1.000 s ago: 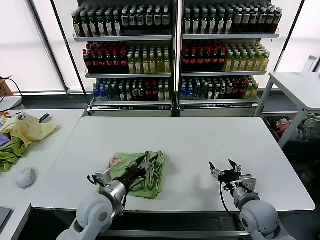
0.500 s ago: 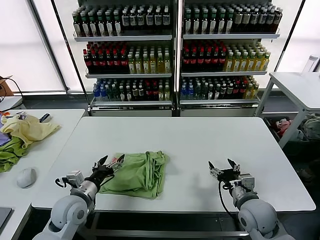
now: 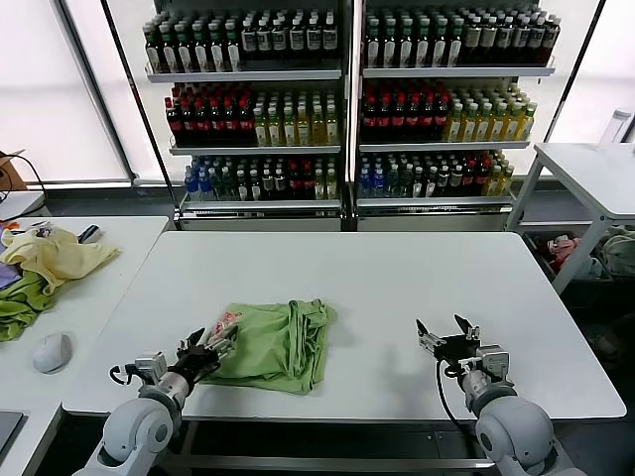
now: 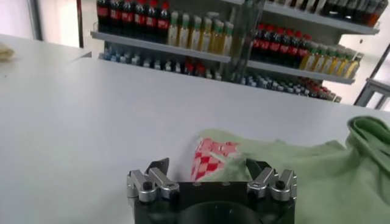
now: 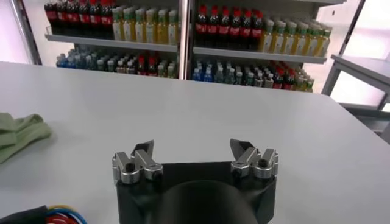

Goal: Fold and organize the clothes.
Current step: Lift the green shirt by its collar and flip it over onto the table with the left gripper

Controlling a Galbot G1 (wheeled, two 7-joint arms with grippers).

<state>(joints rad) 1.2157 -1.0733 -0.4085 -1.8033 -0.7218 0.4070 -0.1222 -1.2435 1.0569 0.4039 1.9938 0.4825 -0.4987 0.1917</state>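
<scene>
The light green polo shirt (image 3: 273,342) lies folded into a rough rectangle on the white table (image 3: 377,278), left of centre near the front edge. A bit of its red-and-white print (image 3: 226,320) shows at its left edge, also seen in the left wrist view (image 4: 210,156). My left gripper (image 3: 205,349) is open and empty, low over the table just left of the shirt (image 4: 304,176). My right gripper (image 3: 444,332) is open and empty over bare table at the front right, well apart from the shirt (image 5: 18,135).
A side table (image 3: 89,288) at the left holds a pale yellow cloth (image 3: 55,255), a darker green cloth (image 3: 18,307) and a computer mouse (image 3: 52,351). Bottle shelves (image 3: 342,99) stand behind. Another white table (image 3: 595,174) stands at the right.
My left gripper has let go of the shirt and drawn back left and toward the front edge. The shirt's left flap now lies flatter. The right arm has not moved.
</scene>
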